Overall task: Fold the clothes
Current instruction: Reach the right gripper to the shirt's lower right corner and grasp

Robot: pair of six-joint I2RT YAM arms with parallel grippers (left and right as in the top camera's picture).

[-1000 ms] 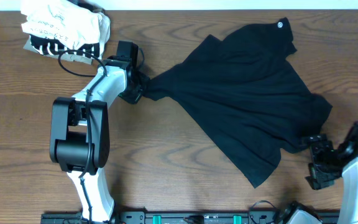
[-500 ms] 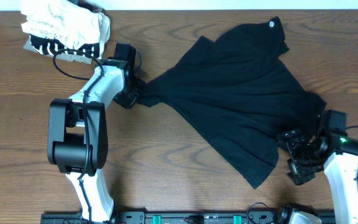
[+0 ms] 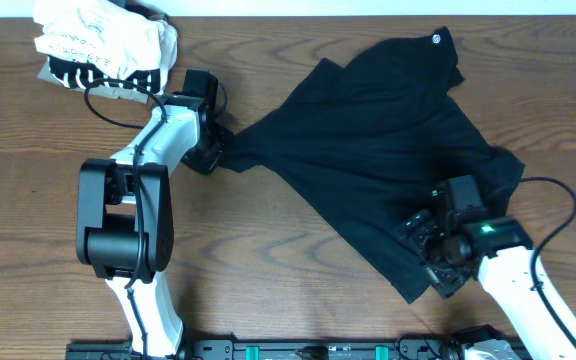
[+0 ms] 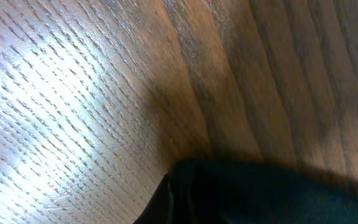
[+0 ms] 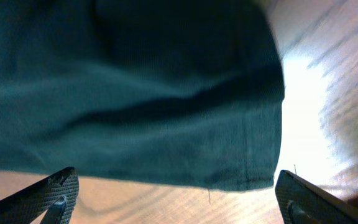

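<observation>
We see the left claw pinching the shirt (its left tip); right claw spread wide over the shirt's lower hem on the surface.

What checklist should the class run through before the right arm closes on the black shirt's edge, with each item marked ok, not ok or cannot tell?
1. Left gripper shut on the black shirt, at its pulled-out left corner: ok.
2. Right gripper open: ok, its fingertips stand wide apart.
3. Shirt hem between the right fingers: not ok; in the right wrist view the hem lies just beyond the tips.
4. Shirt lying flat: not ok, it is bunched and creased.
5. White bundle clear of the shirt: ok.
6. Fabric layers under the right gripper: cannot tell.
</observation>
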